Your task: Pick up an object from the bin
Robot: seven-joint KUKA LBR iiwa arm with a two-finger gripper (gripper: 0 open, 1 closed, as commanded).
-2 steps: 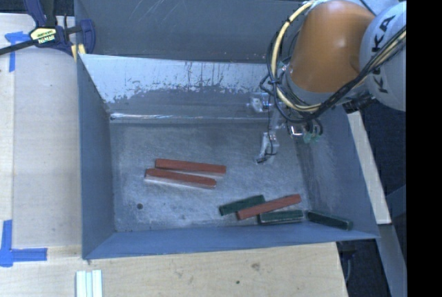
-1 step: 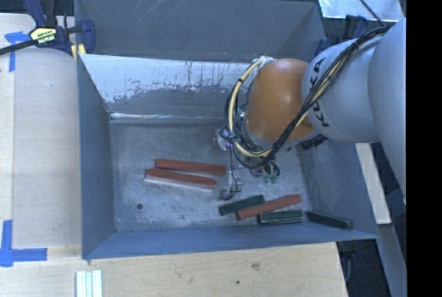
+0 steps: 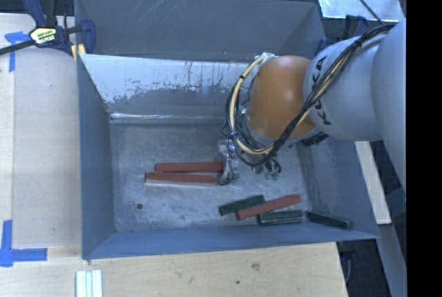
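We see the gripper (image 3: 228,170) low in the grey bin (image 3: 97,150), at the right ends of two red-brown flat sticks (image 3: 183,178) lying side by side mid-floor. We cannot tell how far it is open or whether it grips anything. We judge these sticks light, stiff and smooth, best pinched across their narrow width. A small heap of green and red sticks (image 3: 273,204) lies near the front wall.

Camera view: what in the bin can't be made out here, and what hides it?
- Right ends of the two red-brown sticks: covered by the gripper, camera view; contact unclear.
- Bin floor at back right: hidden by the orange cover and cables.
- Dark speck on the floor, left: too small to identify.
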